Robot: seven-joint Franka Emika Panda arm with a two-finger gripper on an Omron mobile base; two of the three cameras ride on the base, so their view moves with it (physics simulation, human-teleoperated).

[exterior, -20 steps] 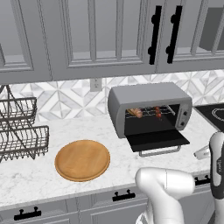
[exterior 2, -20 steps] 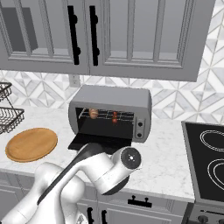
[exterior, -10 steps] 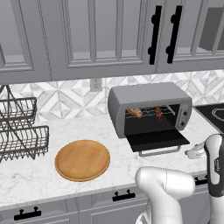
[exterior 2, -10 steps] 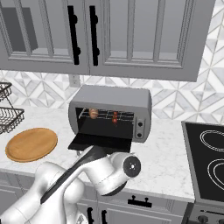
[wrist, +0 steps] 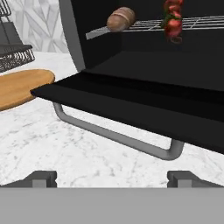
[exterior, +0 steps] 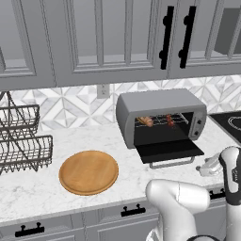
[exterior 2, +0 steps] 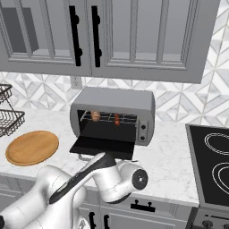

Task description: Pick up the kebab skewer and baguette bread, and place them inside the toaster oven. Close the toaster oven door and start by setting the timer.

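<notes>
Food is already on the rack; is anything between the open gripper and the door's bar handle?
Nothing visible. In the hand view the gripper is open and empty, facing the toaster oven door; only bare marble counter lies before its grey bar handle.

Grey cupboards (exterior: 94, 37) with black handles (exterior: 164, 35) hang on the wall. The wall tiles (exterior: 70, 106) have white diamond shapes. The counter (exterior: 42, 188) is white stone.

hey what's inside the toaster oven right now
On the wire rack inside the toaster oven lie the baguette at one end and the kebab skewer further along. The oven floor beneath the rack is dark, so nothing can be made out there.
</notes>
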